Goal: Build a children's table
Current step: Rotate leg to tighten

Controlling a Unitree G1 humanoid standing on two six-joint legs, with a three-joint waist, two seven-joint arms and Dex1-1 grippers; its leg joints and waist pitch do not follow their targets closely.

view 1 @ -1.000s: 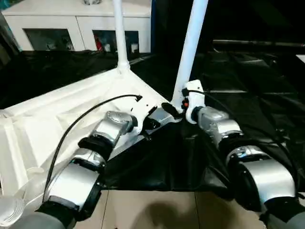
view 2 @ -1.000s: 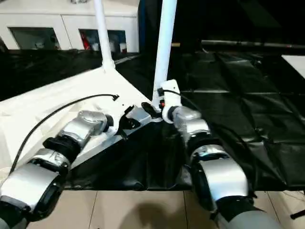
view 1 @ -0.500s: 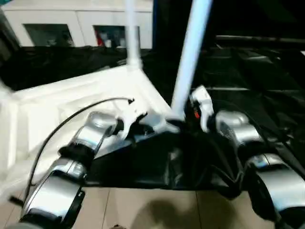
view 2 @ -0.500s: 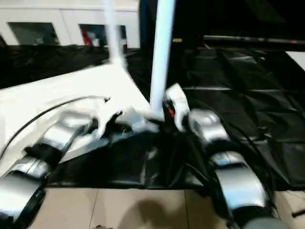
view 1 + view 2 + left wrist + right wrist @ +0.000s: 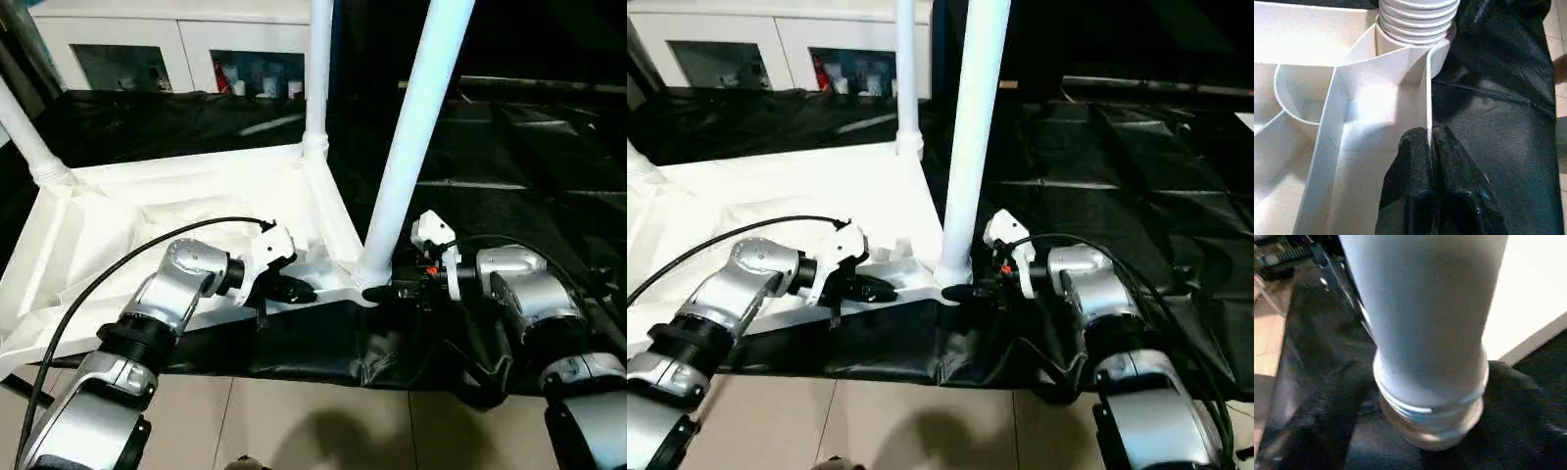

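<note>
the tabletop (image 5: 176,211) lies upside down, ribbed underside facing up, on black sheeting (image 5: 509,166) that covers a work table. it occupies the 9 o'clock half of the head views, with its nearest corner close to picture centre.

three legs stand upright in corner sockets:
- near leg (image 5: 416,147): seated in the nearest corner socket, just past centre toward 3 o'clock, rising out of the top of the picture.
- far leg (image 5: 318,73): in the far corner, at 12 o'clock.
- side leg (image 5: 24,132): in the corner at 10 o'clock, leaning in from the picture edge.

left pincer (image 5: 291,290): positioned at the near rim of the tabletop, at 9 o'clock of the near leg's socket. the left wrist view shows its two black fingers (image 5: 1418,166) drawn together on the thin upright rim wall of the tabletop, with the ribbed collar of the near leg just beyond.

right pincer (image 5: 384,292): reaches in level from 3 o'clock, with its tips at the base of the near leg. the right wrist view looks straight at that leg's lower end and collar, very close. its fingers are apart.

a white cabinet (image 5: 186,44) with glass doors stands at the back, at 11 o'clock. tiled floor (image 5: 323,431) lies at 6 o'clock, at the edge of the sheeting.
</note>
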